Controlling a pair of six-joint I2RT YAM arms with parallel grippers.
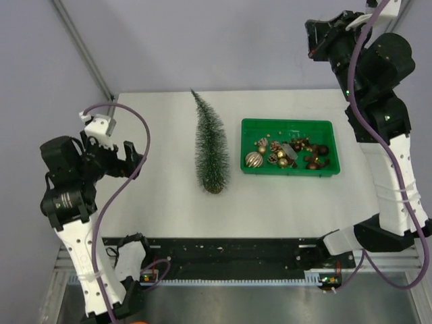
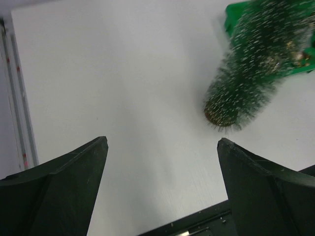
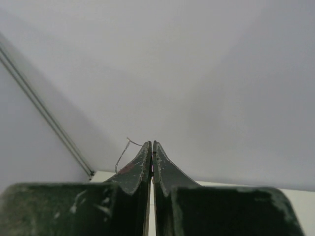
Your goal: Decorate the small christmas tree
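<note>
The small christmas tree stands upright on its brown base near the middle of the white table; in the left wrist view the tree is at the upper right. My left gripper hovers over the table left of the tree, and in its own view the left gripper is open with nothing between its fingers. My right gripper is raised high above the table's far right. Up close the right gripper is shut, with a thin thread curling out from its tips. No ornament shows on the thread.
A green tray holding several gold and brown ornaments sits right of the tree. A corner of the tray shows behind the tree in the left wrist view. A black rail runs along the table's near edge.
</note>
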